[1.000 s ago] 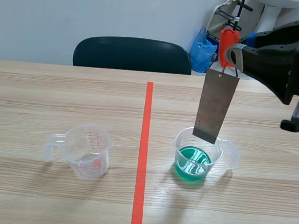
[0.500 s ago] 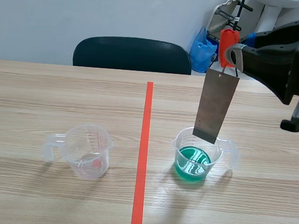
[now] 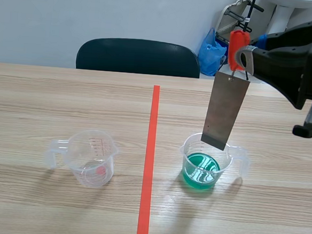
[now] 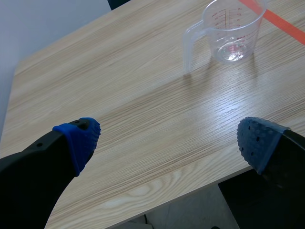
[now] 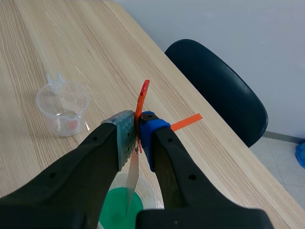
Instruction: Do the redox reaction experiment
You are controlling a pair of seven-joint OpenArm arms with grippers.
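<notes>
You will find nothing moved: your right pincer point(image 5: 138, 138), the clip point(image 3: 236, 47) in it and the plate point(image 3: 225, 112) hang just as one second before.

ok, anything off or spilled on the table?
No spill, no damage. One oddity: the metal plate, hanging from the orange clip in the right end effector, slants off vertical above the green-liquid cup. That cup and the clear cup stand upright.
</notes>
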